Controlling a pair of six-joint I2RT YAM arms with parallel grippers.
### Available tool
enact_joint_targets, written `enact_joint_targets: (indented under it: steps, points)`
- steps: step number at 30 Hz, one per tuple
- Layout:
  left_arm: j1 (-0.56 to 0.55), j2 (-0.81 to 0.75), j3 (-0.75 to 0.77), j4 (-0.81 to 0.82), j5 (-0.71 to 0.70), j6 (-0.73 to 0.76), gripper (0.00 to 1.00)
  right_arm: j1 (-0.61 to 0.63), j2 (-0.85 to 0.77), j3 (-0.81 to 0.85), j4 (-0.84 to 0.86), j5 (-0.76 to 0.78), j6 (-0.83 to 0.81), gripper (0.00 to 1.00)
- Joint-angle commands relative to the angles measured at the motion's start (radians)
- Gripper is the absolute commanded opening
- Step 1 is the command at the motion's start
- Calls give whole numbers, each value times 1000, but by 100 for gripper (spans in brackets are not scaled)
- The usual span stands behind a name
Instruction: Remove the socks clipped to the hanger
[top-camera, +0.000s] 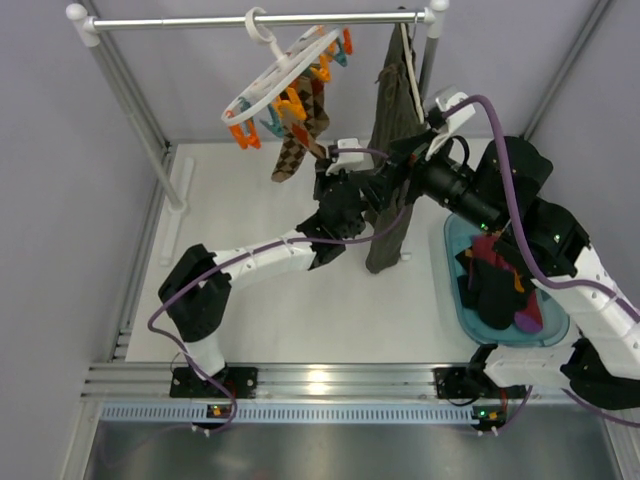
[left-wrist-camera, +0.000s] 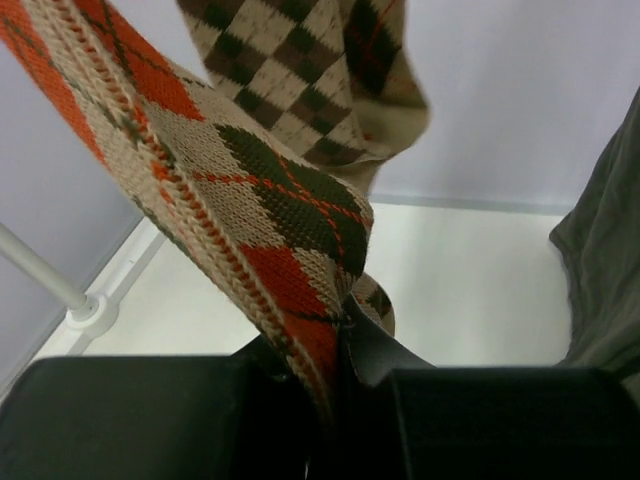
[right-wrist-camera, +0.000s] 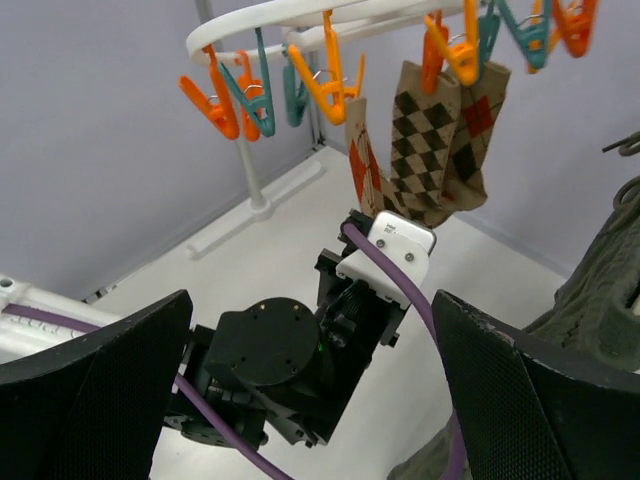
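Note:
The white hanger (top-camera: 262, 85) (right-wrist-camera: 290, 15) hangs tilted from the top rail, with orange and teal clips. Three brown and tan argyle socks (top-camera: 300, 140) (right-wrist-camera: 425, 140) are clipped to it. My left gripper (top-camera: 328, 170) (left-wrist-camera: 340, 340) is raised under them and shut on the lower end of the argyle sock (left-wrist-camera: 270, 210) with orange diamonds, which stretches up and to the left. My right gripper (top-camera: 385, 175) (right-wrist-camera: 312, 300) stands wide open just right of the left wrist, holding nothing. In the right wrist view, the left wrist hides the left gripper's fingers.
A long olive-green garment (top-camera: 390, 130) (right-wrist-camera: 600, 290) hangs from the rail (top-camera: 330, 18), right beside both grippers. A teal bin (top-camera: 455, 250) at the right holds black socks (top-camera: 495, 285) and a striped one (top-camera: 528, 315). White frame posts (top-camera: 130, 110) stand at the back left.

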Motion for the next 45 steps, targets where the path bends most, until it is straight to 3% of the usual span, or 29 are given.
enact_joint_targets:
  steps: [1, 11, 16, 22, 25, 27, 31, 34, 41, 45]
  points:
    - [0, 11, 19, 27, -15, 34, 13, -20, 20, 28, -52, 5, -3, 99]
    - [97, -59, -60, 25, -31, -7, 12, -43, 26, -9, -18, -30, -2, 99]
    - [164, -142, -157, 14, -15, -68, 22, -51, 23, -38, -6, -52, 1, 100]
    - [287, -265, -217, -217, 126, -289, 21, -54, 12, -75, 17, -72, 11, 99]
    - [340, -335, -252, -274, 185, -358, 40, -55, 15, -89, 29, -73, 16, 99]
    - [368, -369, -286, -289, 229, -381, 66, -55, 20, -92, 31, -73, 17, 99]
    - [383, -453, -323, -361, 318, -420, 79, -64, 27, -104, 51, -73, 25, 100]
    - [382, -554, -378, -427, 385, -475, 96, -77, 34, -107, 58, -73, 31, 100]
    - [383, -849, -545, -492, 566, -573, 98, -104, 27, -101, 68, -135, 37, 99]
    - [387, -906, -593, -515, 694, -576, 98, -109, 12, -112, 75, -170, 36, 99]
